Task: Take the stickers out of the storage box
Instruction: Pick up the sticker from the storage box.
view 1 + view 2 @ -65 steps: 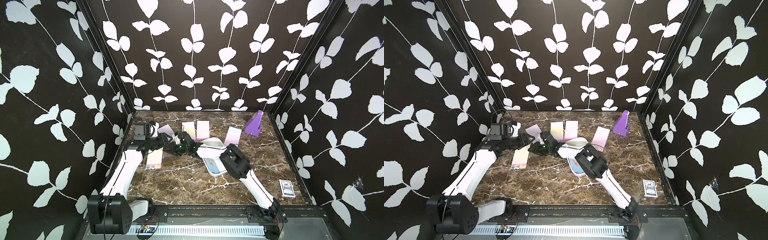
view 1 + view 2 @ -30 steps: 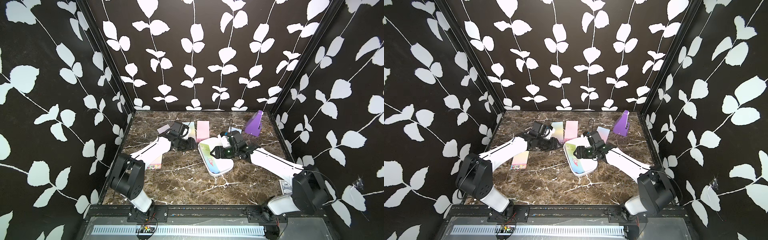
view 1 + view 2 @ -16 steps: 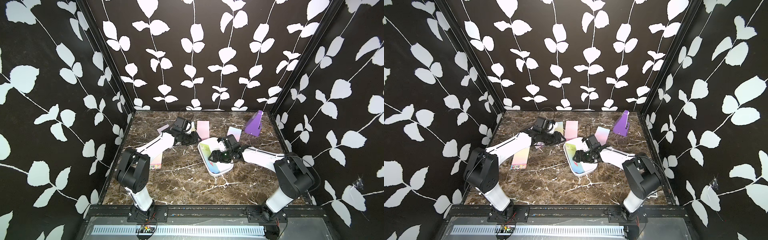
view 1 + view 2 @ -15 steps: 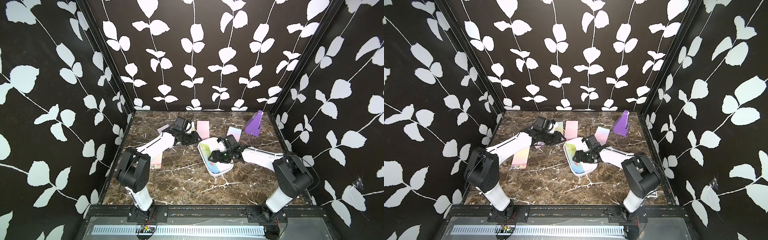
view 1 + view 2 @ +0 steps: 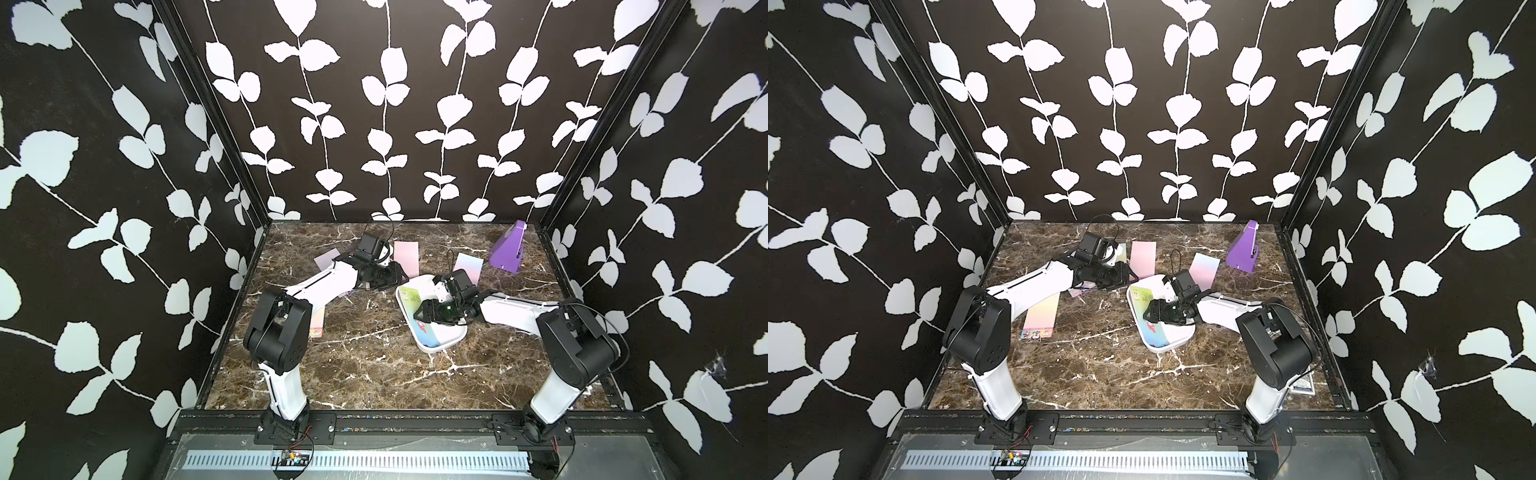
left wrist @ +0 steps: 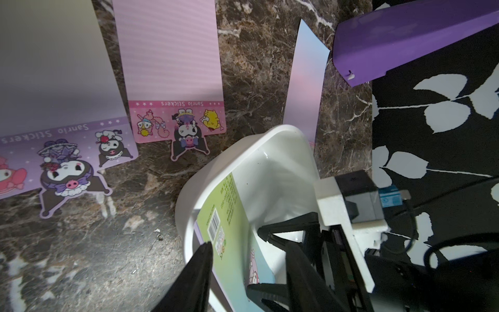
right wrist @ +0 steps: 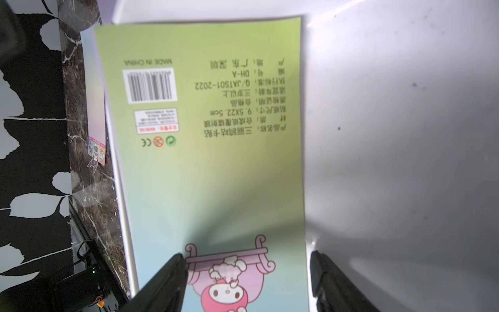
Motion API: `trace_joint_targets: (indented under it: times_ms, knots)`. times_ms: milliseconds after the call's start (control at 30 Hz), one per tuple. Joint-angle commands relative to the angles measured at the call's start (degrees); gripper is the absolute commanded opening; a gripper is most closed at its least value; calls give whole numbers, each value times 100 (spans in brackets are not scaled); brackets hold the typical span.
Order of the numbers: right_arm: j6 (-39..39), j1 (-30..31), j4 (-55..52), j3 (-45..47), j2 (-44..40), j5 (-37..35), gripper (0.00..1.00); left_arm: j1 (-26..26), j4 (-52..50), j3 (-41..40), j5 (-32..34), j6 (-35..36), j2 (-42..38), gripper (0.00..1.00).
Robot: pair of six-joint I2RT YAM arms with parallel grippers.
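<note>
Marble tabletop, black leaf-print walls, right fingers now lowered over the green sheet in the white box, spread and empty, left fingers apart beside its rim

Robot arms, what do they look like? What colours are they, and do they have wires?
Both arms look the same. The left arm and right arm have smooth white tube-shaped links joined by chunky black rounded joints. Each ends in thin, pointed black fingers. A small black camera box sits on each wrist, with a thin black cable looping up from it.
</note>
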State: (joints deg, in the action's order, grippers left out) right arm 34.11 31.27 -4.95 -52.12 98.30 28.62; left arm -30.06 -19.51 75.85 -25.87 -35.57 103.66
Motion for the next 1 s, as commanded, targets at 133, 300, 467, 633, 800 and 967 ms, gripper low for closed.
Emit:
trace_joint_targets:
  times_ms: [133,300,467,633,800,967]
  knots:
    - [-35,-24,56,85,-19,38,74,-30,68,199,23,-9,123,47]
    - [-23,-23,80,64,14,82,74,-31,51,342,-95,-13,308,47]
    - [-22,-24,60,62,-13,73,74,-30,-1,366,-64,45,352,47]
    - [-52,-22,12,44,-24,65,75,-35,-159,384,65,156,323,47]
    - [-62,-22,-14,18,-17,70,75,-34,-203,360,96,175,300,47]
    - [-62,-24,-34,13,-13,65,75,-34,-97,202,30,142,328,47]
